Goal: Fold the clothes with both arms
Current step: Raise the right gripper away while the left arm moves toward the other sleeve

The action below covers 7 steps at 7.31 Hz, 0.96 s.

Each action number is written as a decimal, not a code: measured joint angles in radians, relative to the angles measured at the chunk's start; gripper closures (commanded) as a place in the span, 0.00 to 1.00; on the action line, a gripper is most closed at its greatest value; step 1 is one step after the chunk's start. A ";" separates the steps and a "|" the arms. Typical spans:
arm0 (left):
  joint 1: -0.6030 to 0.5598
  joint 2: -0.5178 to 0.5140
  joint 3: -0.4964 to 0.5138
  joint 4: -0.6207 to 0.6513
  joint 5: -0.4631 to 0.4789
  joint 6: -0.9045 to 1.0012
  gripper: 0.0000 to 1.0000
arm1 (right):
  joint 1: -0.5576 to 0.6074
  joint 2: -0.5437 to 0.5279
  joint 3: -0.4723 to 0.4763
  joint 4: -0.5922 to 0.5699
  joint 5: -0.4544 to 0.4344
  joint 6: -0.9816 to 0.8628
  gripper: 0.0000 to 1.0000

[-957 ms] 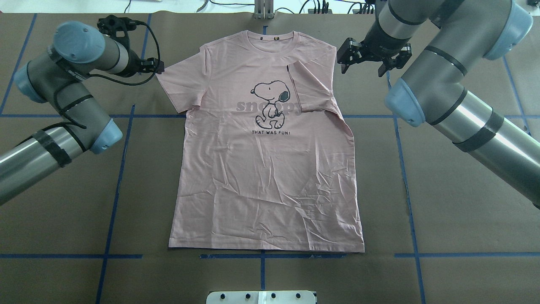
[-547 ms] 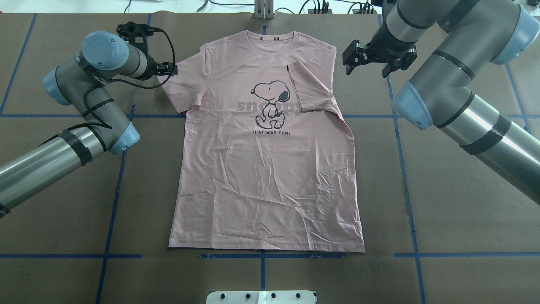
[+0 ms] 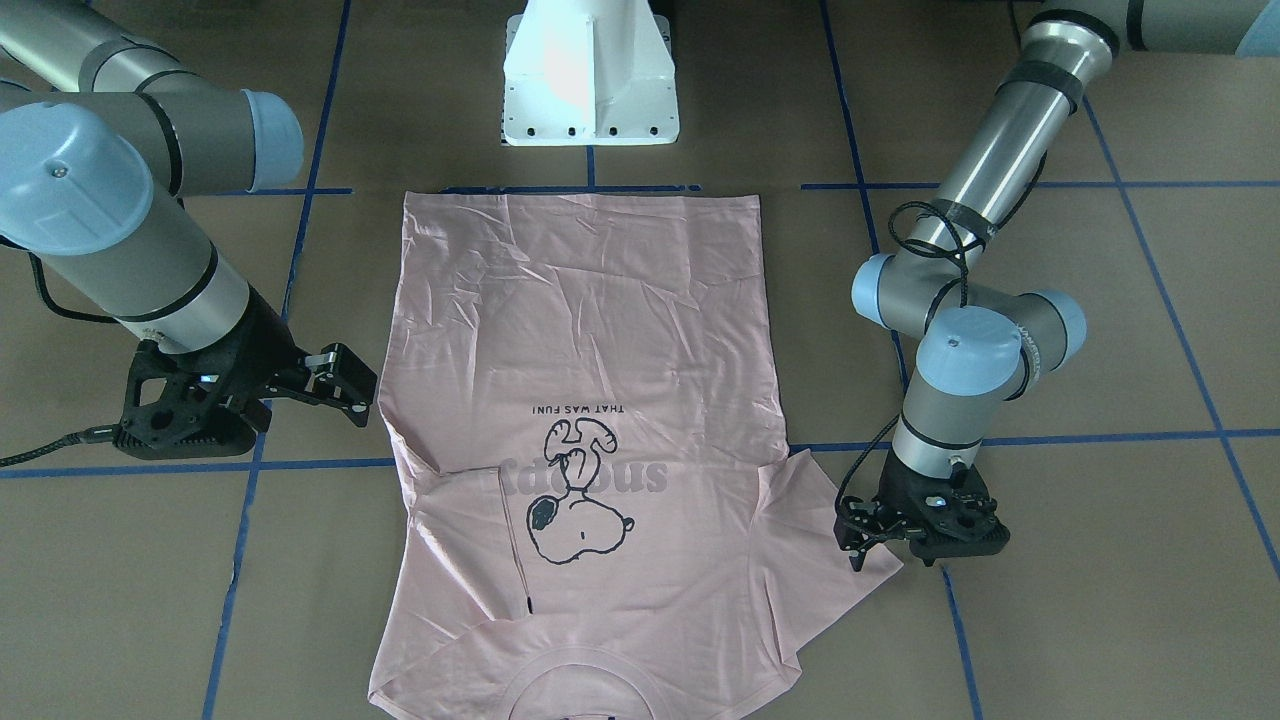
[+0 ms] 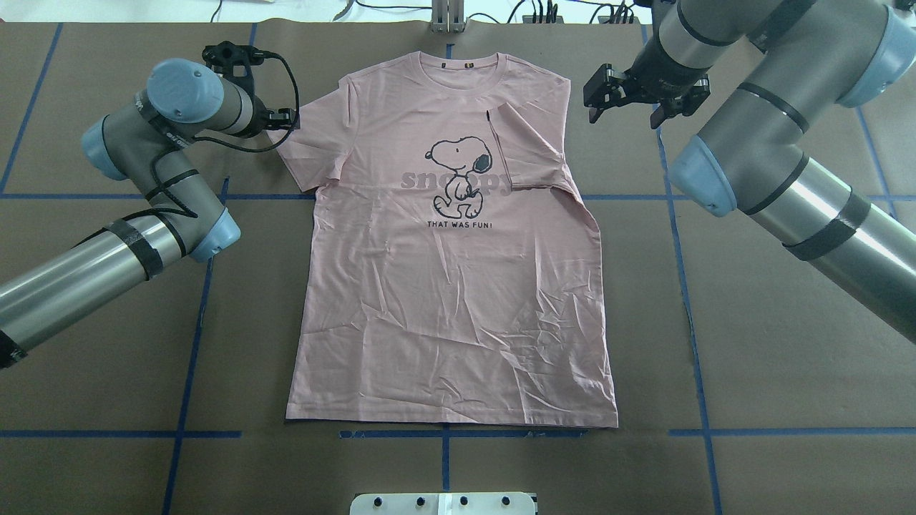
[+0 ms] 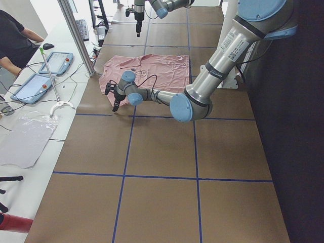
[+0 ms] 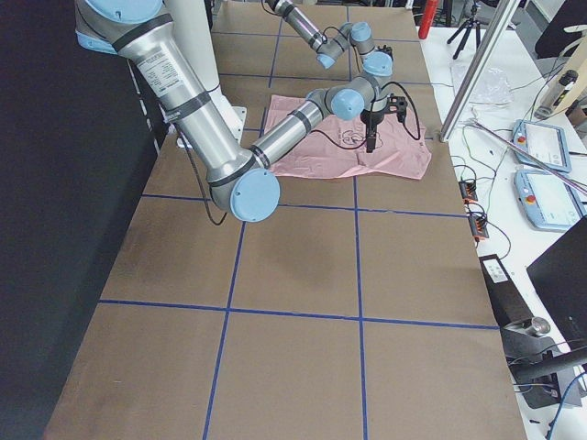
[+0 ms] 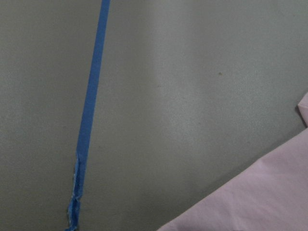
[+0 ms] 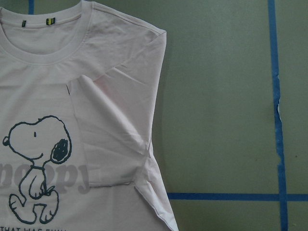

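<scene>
The light pink T-shirt (image 4: 458, 300) lies flat, print up, collar at the far side. Its right sleeve (image 4: 526, 154) is folded in over the chest; its left sleeve (image 4: 308, 143) lies spread out. My left gripper (image 4: 290, 118) is low at the outer edge of the left sleeve and looks open; in the front-facing view (image 3: 856, 540) it is at the sleeve's tip. The left wrist view shows only a sleeve corner (image 7: 260, 202) and no fingers. My right gripper (image 4: 621, 118) is open and empty, hovering over bare table just right of the shirt's shoulder (image 8: 144, 43).
The brown table cover has blue tape lines (image 4: 193, 322). The white pedestal base (image 3: 590, 90) stands at the robot's side near the hem. A metal post (image 4: 447, 14) and cables sit at the far edge. An operator (image 5: 15, 35) and tablets are beyond it.
My left arm has swung right, bringing its gripper up to the left sleeve's edge. My right gripper has barely moved. The shirt has not moved.
</scene>
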 measured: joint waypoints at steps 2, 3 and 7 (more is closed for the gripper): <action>0.000 -0.002 0.005 -0.001 0.000 0.006 1.00 | 0.003 0.000 0.002 0.000 0.003 0.002 0.00; -0.001 -0.002 0.005 0.000 -0.001 0.016 1.00 | 0.004 0.000 0.002 0.000 0.004 0.003 0.00; -0.013 -0.007 -0.009 0.006 -0.009 0.028 1.00 | 0.006 -0.002 0.003 0.000 0.005 0.003 0.00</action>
